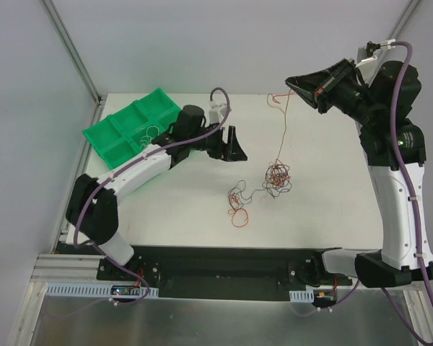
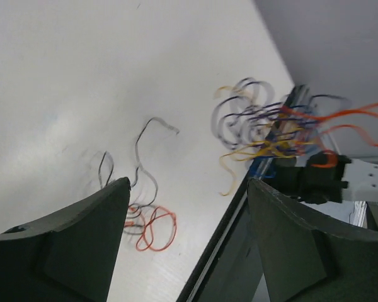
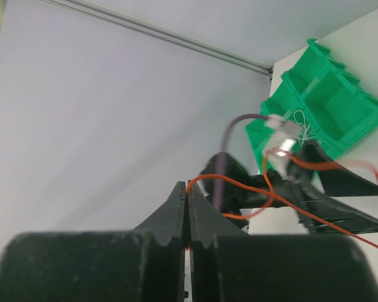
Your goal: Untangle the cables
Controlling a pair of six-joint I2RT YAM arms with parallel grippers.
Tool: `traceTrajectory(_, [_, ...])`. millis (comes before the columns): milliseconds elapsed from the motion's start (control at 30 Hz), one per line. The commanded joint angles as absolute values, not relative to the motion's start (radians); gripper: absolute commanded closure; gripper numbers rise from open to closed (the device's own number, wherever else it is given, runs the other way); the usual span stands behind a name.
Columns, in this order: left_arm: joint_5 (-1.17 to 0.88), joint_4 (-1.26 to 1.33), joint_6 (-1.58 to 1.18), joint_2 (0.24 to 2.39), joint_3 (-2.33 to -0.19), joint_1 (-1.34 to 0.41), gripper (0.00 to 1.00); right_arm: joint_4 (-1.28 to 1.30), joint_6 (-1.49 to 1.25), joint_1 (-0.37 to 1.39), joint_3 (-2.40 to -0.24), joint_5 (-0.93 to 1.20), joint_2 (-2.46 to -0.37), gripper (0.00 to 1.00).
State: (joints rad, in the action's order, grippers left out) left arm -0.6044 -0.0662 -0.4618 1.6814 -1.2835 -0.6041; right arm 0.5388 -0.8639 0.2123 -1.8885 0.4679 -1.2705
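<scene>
My right gripper [image 1: 292, 84] is raised over the table's far right and shut on a thin orange wire [image 1: 283, 130], which hangs down to a small tangled clump of red, orange and brown cables [image 1: 278, 176]. In the right wrist view the jaws [image 3: 187, 186] are closed on this orange wire [image 3: 239, 185]. A second loose clump of black wires with an orange loop [image 1: 238, 205] lies left of the first. My left gripper [image 1: 232, 148] is open and empty, hovering behind the loose clump and left of the hanging one. The left wrist view [image 2: 189, 184] shows the orange loop [image 2: 156, 228] and the blurred larger clump [image 2: 264, 126].
A green compartment tray [image 1: 123, 122] stands at the far left with thin white wires [image 1: 150, 133] in one cell; it also shows in the right wrist view [image 3: 321, 107]. The table's near edge and a black rail [image 1: 224, 263] lie in front.
</scene>
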Motion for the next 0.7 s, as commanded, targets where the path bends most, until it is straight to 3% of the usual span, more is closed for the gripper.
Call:
traceTrajectory(0, [-0.721,0.243,-0.465,1.542,-1.244,-0.615,0.24,0.503,-0.902,0.206,-1.885,0.509,-1.247,1.0])
traceTrajectory(167, [-0.739,0.524,-0.572,1.569,-1.267,-0.673,0.19,0.497,-0.917,0.207,-1.867,0.52,-1.227,1.0])
traceTrajectory(400, [-0.704,0.549,-0.569,1.692,-1.379,-0.709,0.2,0.459,-0.965,0.209,-1.891,0.531,-1.233,1.0])
traceTrajectory(500, [-0.631,0.506,-0.522,1.703,-1.367,-0.707,0.25,0.448,-0.983,0.21,-1.945,0.534,-1.259,1.0])
traceTrajectory(667, [-0.598,0.437,-0.439,1.666,-1.326,-0.707,0.46,0.449,-0.989,0.212,-1.987,0.538,-1.284,1.0])
